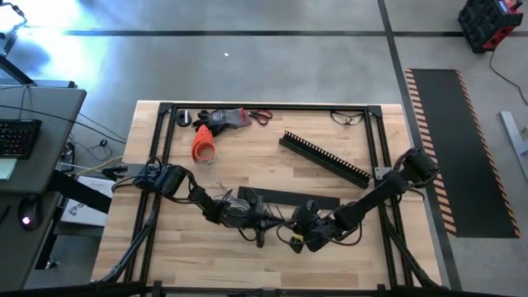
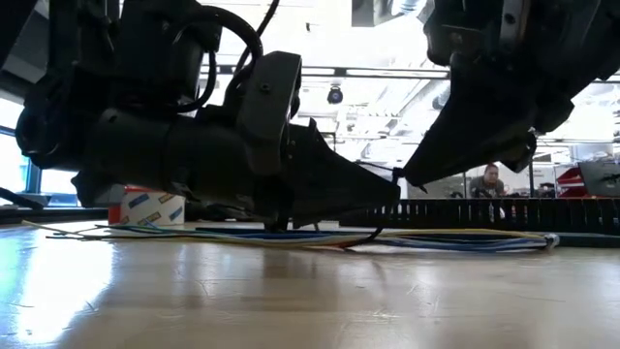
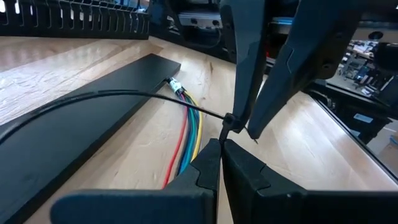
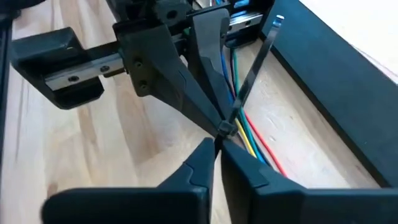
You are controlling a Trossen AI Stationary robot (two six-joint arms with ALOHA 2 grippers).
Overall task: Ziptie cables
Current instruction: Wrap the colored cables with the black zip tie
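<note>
The cables [image 3: 186, 134] are a bunch of thin red, green, blue and yellow wires lying flat on the table [image 1: 330, 264] beside the flat black bar [image 3: 93, 124]; they also show in the low view [image 2: 465, 237] and the right wrist view [image 4: 255, 137]. A black ziptie [image 3: 124, 94] loops down around them [image 2: 380, 225], and its long tail [image 4: 264, 53] reaches out over the bar. My left gripper [image 3: 221, 148] and my right gripper [image 4: 217, 146] meet tip to tip above the wires, both shut on the ziptie at its head [image 4: 225, 129]. My left gripper pinches the ziptie strap just beside the head [image 3: 225, 132] between its two fingertips, coming almost level from the table's left. The head is lifted a little above the table, and the loop hangs below it around the wires. My right gripper pinches the ziptie at its head [image 4: 224, 132] with only the fingertips, slanting down from the table's right. Its fingers [image 3: 245, 81] close on the same spot as the left gripper's. The tail runs free past them.
A long black comb-toothed channel [image 1: 326, 157] lies slantwise at the far right. Along the far edge lie an orange roll [image 1: 203, 145], grey and black work gloves, scissors [image 1: 261, 116] and glasses [image 1: 347, 118]. A black frame [image 1: 272, 106] rims the table. A person [image 2: 490, 180] sits beyond.
</note>
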